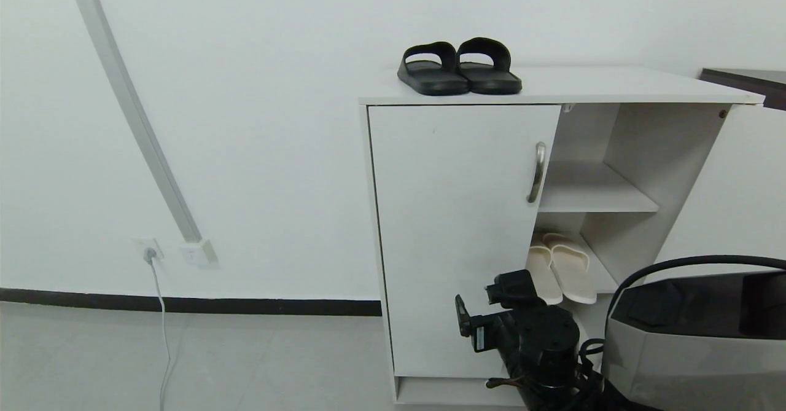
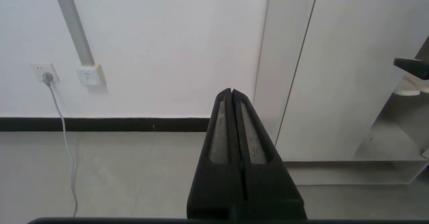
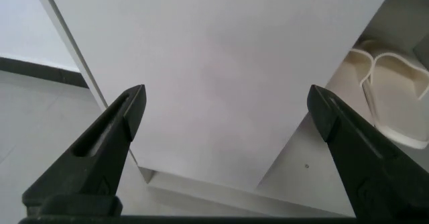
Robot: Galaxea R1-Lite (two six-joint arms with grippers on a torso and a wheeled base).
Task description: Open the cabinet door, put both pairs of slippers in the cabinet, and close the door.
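Right gripper (image 3: 226, 93) spread before cabinet door (image 1: 454, 233); grey floor (image 1: 92, 356), white wall (image 1: 245, 91).

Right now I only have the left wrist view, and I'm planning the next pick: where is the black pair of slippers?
Observer: The black slippers sit side by side on the cabinet top, near its left end.
Operator: Is the cabinet open?
Observer: Yes, its right door stands swung open.
Operator: Is the right arm free to take them?
Observer: The right gripper is open and holds nothing, low in front of the shut left door.
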